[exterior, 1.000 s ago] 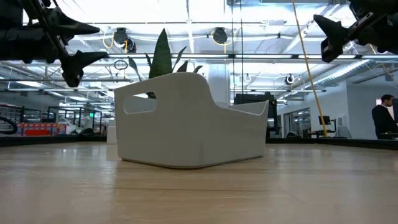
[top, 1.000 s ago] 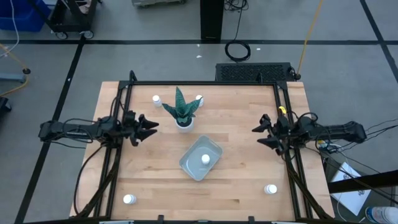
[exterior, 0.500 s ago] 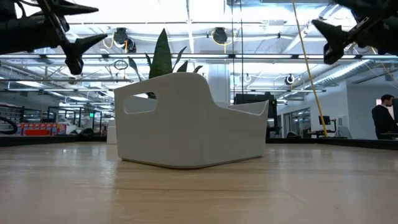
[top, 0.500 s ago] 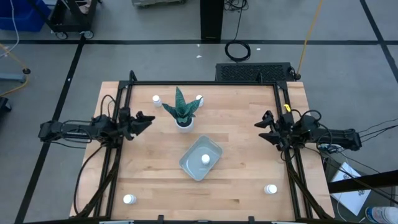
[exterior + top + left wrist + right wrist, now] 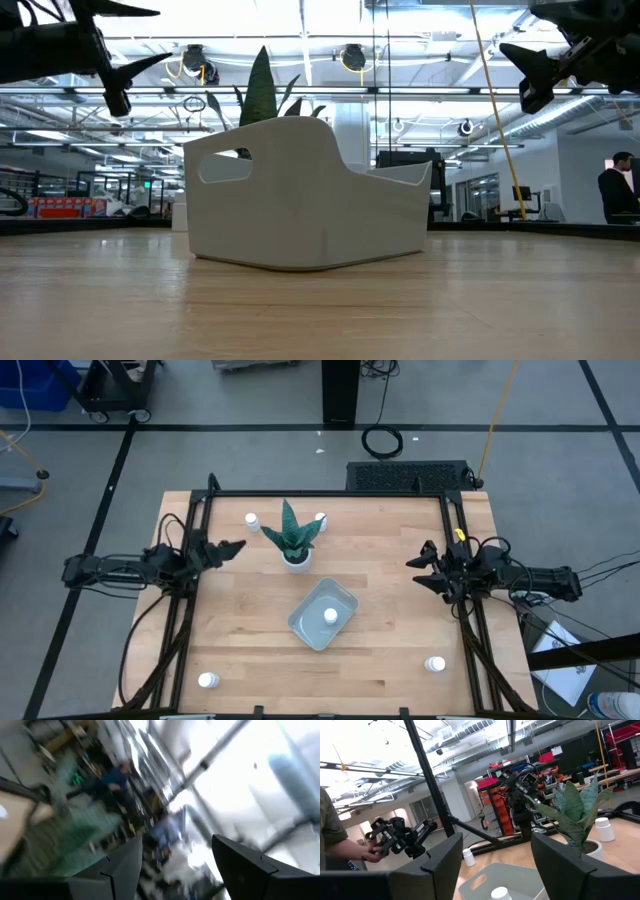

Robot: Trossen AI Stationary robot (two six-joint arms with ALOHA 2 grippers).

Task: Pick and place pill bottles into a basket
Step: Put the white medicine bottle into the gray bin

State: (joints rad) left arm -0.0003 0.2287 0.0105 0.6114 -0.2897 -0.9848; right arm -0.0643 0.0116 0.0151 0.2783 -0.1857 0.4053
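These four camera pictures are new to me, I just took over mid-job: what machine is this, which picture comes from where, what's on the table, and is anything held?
It is a two-armed robot at a wooden table. One picture looks straight down from above, one looks level across the tabletop, and two come from cameras on the wrists.

From above, the left gripper hangs at the table's left edge and the right gripper at its right edge. Both have jaws open and hold nothing.

In the middle sits the basket, a pale tray with one pill bottle inside. A potted plant stands just behind it. Four more bottles are loose: two at the back, one on each side of the plant, one at the front left corner and one at the front right.
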